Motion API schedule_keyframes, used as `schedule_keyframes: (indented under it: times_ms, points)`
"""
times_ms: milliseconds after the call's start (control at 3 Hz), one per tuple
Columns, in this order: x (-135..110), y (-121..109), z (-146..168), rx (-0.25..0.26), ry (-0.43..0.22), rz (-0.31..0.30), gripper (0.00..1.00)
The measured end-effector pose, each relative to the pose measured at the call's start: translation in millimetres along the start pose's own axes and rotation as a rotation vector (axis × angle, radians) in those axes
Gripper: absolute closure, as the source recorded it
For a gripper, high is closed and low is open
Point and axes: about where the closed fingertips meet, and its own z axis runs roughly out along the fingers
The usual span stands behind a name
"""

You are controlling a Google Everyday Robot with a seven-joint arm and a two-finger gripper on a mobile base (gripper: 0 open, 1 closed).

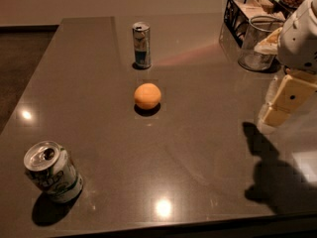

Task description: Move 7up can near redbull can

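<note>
While the 7up can (52, 175) stands upright at the near left corner of the table (198, 148), the gripper (278, 109) hangs above the table's right edge, well apart from it. The claw is spread wide open. The redbull can (141, 44) stands upright at the far side, with an orange (147, 96) lying on the tabletop between the two cans. The 7up can's top looks opened, so it is probably light or only partly full. It is likely thin-walled and easy to dent, with a smooth, slippery skin. A moderate pinch across the middle of its body seems the safest hold, kept level so nothing spills, and the path should skirt the orange.
</note>
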Motion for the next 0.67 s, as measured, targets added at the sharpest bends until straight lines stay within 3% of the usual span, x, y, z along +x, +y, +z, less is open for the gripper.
schedule_keyframes:
  times_ms: [667]
  points:
    - [-73,44,20,-0.116,-0.278,-0.094,0.00]
